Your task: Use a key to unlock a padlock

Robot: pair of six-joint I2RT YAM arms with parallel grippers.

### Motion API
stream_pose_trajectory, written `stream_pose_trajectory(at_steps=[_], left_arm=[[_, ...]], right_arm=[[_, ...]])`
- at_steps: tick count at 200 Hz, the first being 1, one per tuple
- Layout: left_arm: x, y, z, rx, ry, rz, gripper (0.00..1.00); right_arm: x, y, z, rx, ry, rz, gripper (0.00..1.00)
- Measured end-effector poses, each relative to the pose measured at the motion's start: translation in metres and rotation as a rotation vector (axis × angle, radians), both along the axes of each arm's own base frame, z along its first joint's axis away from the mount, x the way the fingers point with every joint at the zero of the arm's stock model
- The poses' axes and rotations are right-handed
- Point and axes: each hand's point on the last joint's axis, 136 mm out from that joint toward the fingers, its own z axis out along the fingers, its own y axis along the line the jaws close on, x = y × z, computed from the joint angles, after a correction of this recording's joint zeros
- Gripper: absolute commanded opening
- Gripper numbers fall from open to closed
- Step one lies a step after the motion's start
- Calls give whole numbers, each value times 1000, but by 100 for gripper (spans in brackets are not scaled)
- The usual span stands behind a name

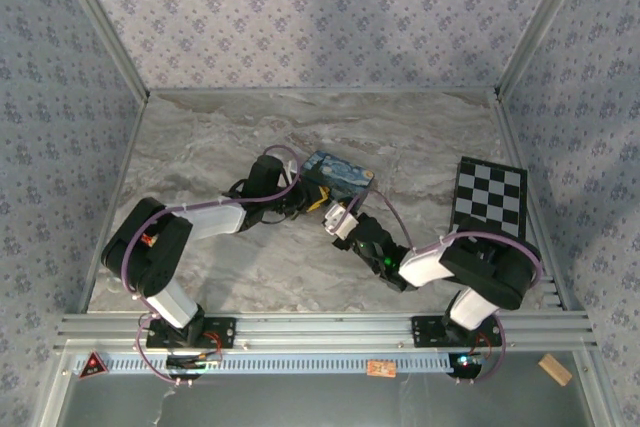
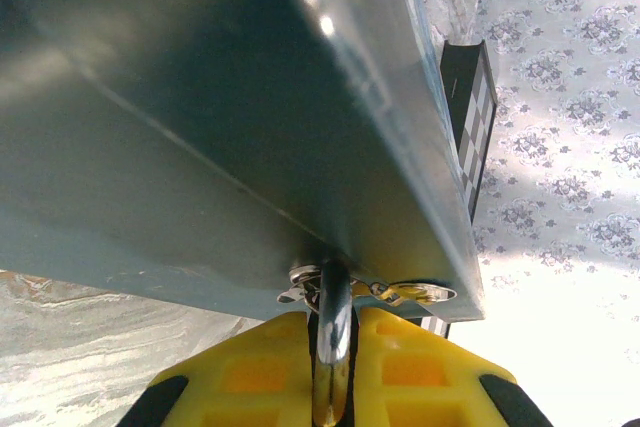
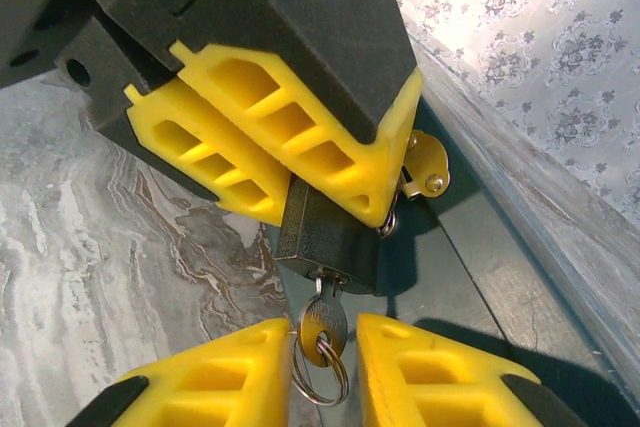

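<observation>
The left end effector (image 3: 322, 197) is clamped on the padlock (image 3: 325, 247), which sits at the near edge of the box (image 1: 340, 173), in the middle of the surface (image 1: 200, 137). A key (image 3: 322, 323) is in its keyhole. The right end effector (image 3: 325, 345) stands narrowly apart around the key head, with a small gap on one side.

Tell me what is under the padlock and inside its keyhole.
A brass key sticks out of the padlock's underside with its ring, between the right gripper's fingers. Its blade is hidden inside the lock; the left gripper covers the padlock's top.
</observation>
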Motion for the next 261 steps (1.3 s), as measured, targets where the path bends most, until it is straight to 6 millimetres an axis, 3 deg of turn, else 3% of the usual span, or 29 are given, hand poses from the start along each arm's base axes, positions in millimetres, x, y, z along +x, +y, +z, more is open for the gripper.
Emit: stream_pose_trajectory(at_steps=[132, 207, 261], left_arm=[[2, 1, 0, 2, -6, 9, 0], [6, -2, 8, -24, -40, 7, 0], [9, -5, 13, -41, -67, 8, 0]], right_arm=[[6, 1, -5, 57, 54, -64, 8], [8, -5, 3, 321, 273, -136, 0], [11, -8, 7, 578, 497, -153, 0]])
